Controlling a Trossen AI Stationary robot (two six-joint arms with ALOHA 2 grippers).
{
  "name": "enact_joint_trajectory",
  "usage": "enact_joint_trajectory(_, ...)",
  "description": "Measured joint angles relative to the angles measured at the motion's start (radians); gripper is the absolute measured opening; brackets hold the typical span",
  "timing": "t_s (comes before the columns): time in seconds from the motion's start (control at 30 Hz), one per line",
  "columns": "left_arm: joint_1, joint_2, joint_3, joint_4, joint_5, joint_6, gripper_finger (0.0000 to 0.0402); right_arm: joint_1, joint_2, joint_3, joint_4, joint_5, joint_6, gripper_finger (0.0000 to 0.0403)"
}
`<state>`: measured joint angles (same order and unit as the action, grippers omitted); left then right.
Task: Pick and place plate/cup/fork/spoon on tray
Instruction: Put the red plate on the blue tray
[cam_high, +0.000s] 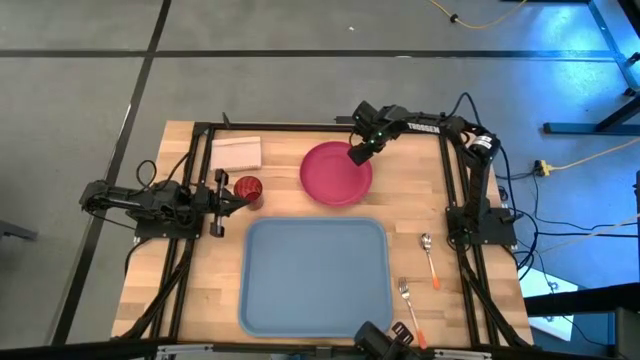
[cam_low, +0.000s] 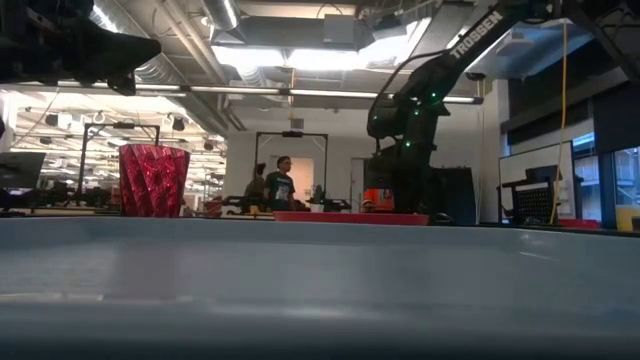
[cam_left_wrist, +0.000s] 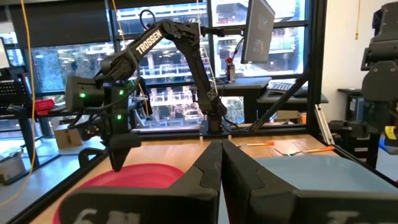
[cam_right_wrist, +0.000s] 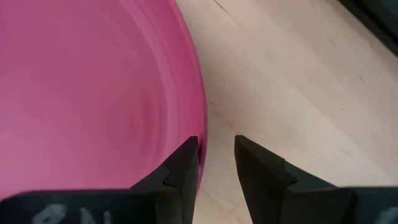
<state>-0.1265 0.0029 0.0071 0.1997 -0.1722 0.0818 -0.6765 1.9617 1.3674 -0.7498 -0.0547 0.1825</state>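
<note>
The pink-red plate (cam_high: 335, 175) lies flat on the wooden table beyond the blue-grey tray (cam_high: 315, 275). My right gripper (cam_high: 360, 153) is open and points down at the plate's far right rim (cam_right_wrist: 200, 118). One finger stands over the plate's inside and the other over the bare wood (cam_right_wrist: 214, 158). The dark red cup (cam_high: 248, 190) stands upright at the left, also in the low view (cam_low: 153, 180). My left gripper (cam_left_wrist: 219, 149) is shut and empty, just above the cup. The spoon (cam_high: 430, 256) and the fork (cam_high: 410, 300) lie right of the tray.
A pale folded rectangle (cam_high: 236, 153) lies at the table's far left, beyond the cup. The black frame rails run along the table's left, far and right sides. People stand in the room behind the table (cam_low: 280, 185).
</note>
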Motion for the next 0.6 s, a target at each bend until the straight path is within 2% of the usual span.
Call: enact_joint_trajectory(0.6,0.000,0.000,0.000,0.000,0.001,0.000,0.0000,0.063,0.000,0.000,-0.003,-0.028,0.022,0.0110)
